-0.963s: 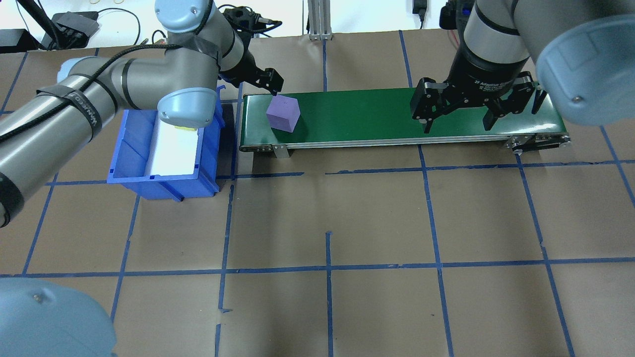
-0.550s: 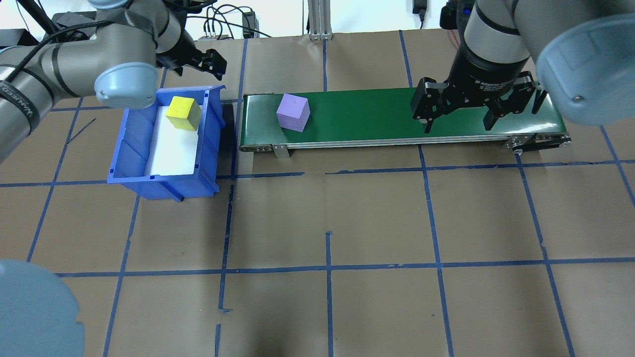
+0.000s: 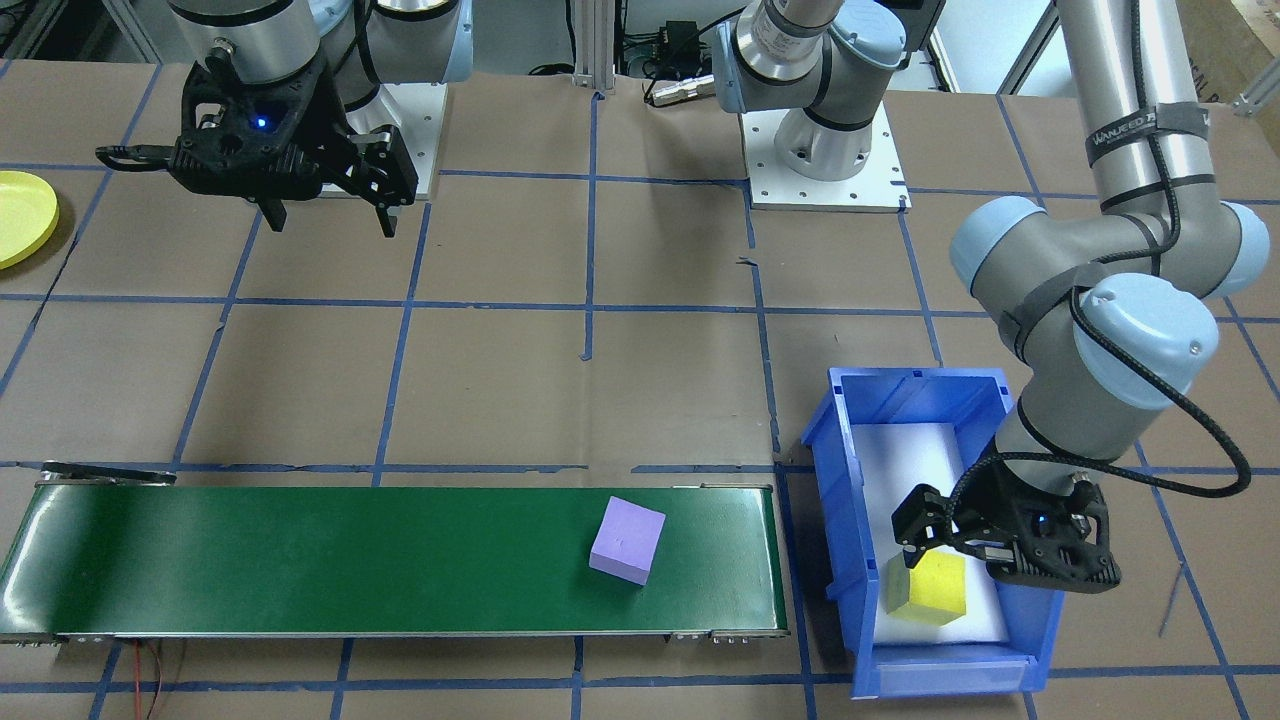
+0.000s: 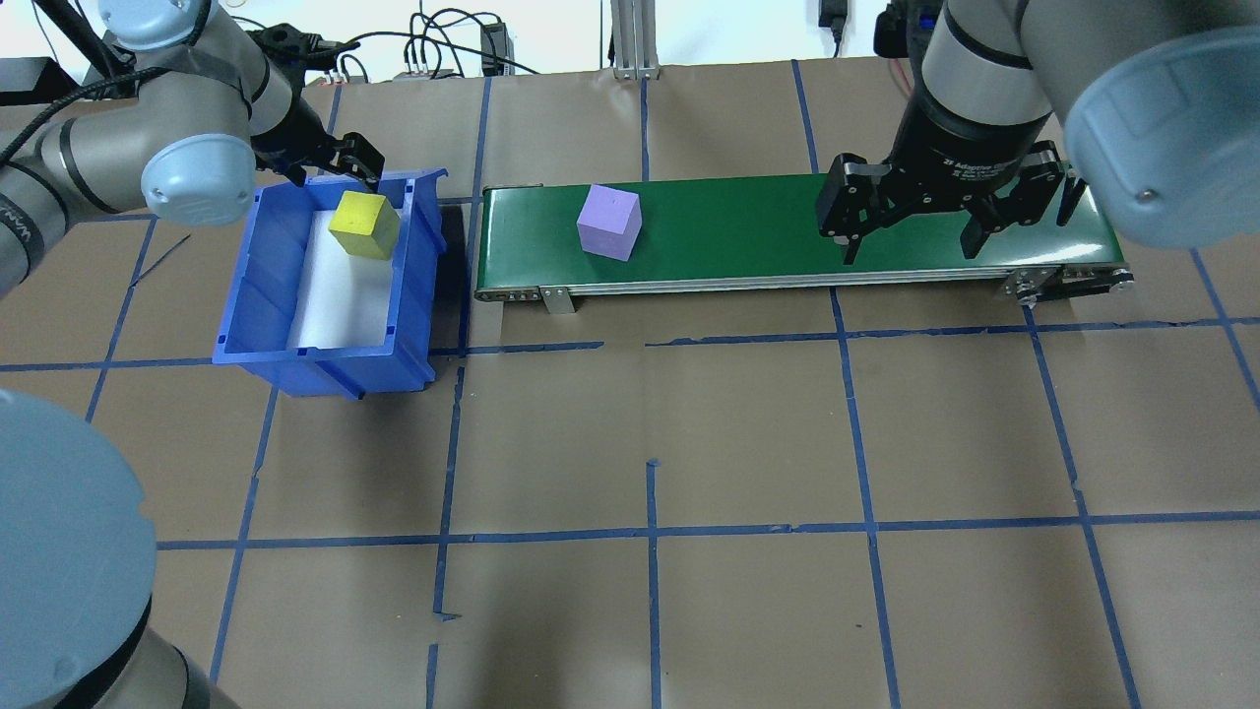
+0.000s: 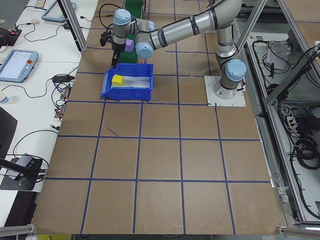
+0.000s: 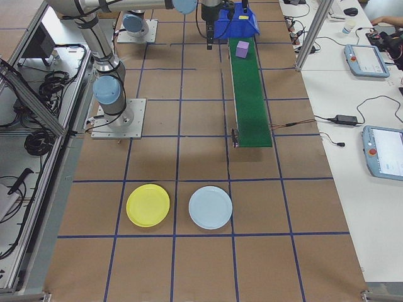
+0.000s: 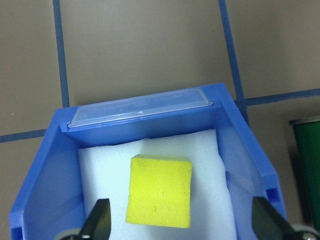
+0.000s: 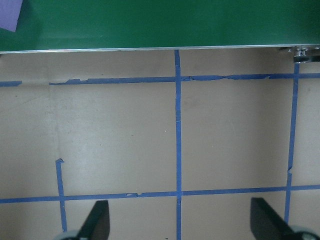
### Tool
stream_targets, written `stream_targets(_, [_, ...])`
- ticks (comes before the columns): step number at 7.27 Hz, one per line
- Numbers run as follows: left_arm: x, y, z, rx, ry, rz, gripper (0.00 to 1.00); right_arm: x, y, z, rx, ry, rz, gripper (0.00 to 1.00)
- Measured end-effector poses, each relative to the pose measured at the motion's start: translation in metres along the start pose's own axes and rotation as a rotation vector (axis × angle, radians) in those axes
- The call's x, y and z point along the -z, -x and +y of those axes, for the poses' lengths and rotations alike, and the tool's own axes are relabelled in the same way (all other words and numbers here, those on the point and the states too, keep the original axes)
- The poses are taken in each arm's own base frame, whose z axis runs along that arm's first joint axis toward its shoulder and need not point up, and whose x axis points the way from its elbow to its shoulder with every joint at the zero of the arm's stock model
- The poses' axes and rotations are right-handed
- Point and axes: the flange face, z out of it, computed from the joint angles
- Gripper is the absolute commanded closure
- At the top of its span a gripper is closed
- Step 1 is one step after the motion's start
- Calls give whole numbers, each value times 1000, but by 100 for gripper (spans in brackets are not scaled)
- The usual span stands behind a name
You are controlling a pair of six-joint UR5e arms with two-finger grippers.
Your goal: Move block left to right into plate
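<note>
A purple block [image 4: 608, 222] [image 3: 627, 540] lies on the green conveyor belt [image 4: 787, 226] [image 3: 300, 560], toward its left end in the overhead view. A yellow block [image 4: 364, 225] [image 7: 160, 190] rests on white foam in the blue bin [image 4: 241, 286] [image 3: 840, 500]. My left gripper [image 4: 340, 165] [image 7: 182, 222] is open over the bin's far end, its fingers wide of the yellow block's sides and not touching it. My right gripper [image 4: 911, 246] [image 3: 330, 220] hangs open and empty above the bare table in front of the belt. The yellow plate [image 6: 148, 206] [image 3: 20, 215] lies on the table beyond the belt's right end.
A light blue plate [image 6: 210, 207] sits beside the yellow one. The bin stands just off the belt's left end. Brown paper with blue tape lines covers the table [image 4: 650, 443]. Cables and equipment line the far edge.
My left arm has swung away from the belt and now sits over the bin above the yellow block. The purple block has travelled rightward along the belt. The right arm has not moved.
</note>
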Motion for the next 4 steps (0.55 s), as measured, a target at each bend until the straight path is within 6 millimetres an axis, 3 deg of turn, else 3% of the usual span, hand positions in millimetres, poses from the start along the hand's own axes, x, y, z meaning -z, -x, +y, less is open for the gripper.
stream_targets(2, [-29,9,6,-4,42,12,0,0,0,0,0,0,0,0])
stream_targets(4, [-43,11,8,-20,61,20,0,0,0,0,0,0,-1,0])
